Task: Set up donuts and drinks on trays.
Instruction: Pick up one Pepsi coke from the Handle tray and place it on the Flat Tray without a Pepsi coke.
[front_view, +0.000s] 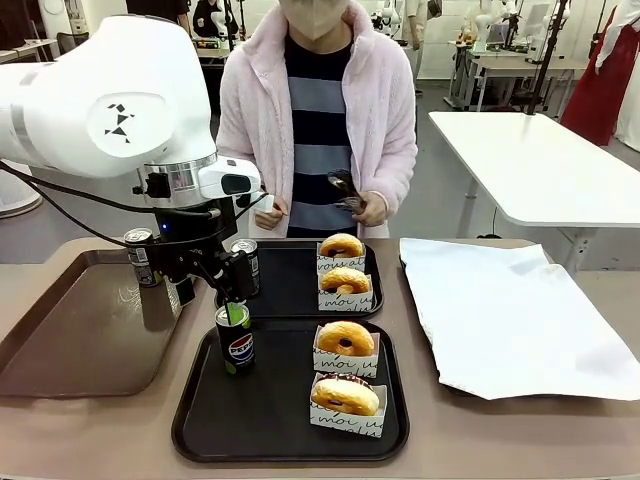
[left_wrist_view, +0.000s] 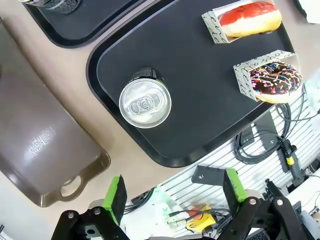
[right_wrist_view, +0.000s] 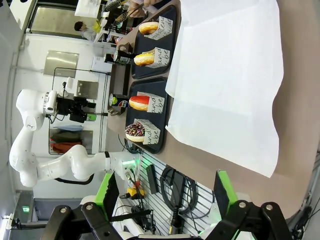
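Beige table (front_view: 60, 455) carries two black trays (front_view: 200, 420), brown tray (front_view: 70, 330), white-paper-lined tray (front_view: 510, 320).

The front view looks across the table from the robot's side, facing the person (front_view: 318, 120) at 12 o'clock. It sits raised and back, with the near black tray (front_view: 270, 420) at 6 o'clock.

The left wrist view looks straight down from just above that same tray (left_wrist_view: 200, 110). The Pepsi can (left_wrist_view: 145, 103) sits near the middle, seen from the top. The front view shows this can (front_view: 235, 340) from the side.

The right wrist view is turned sideways and looks from farther off. Both black trays (right_wrist_view: 165, 95) sit at 11 o'clock, and the white paper (right_wrist_view: 230, 75) at 1 o'clock.
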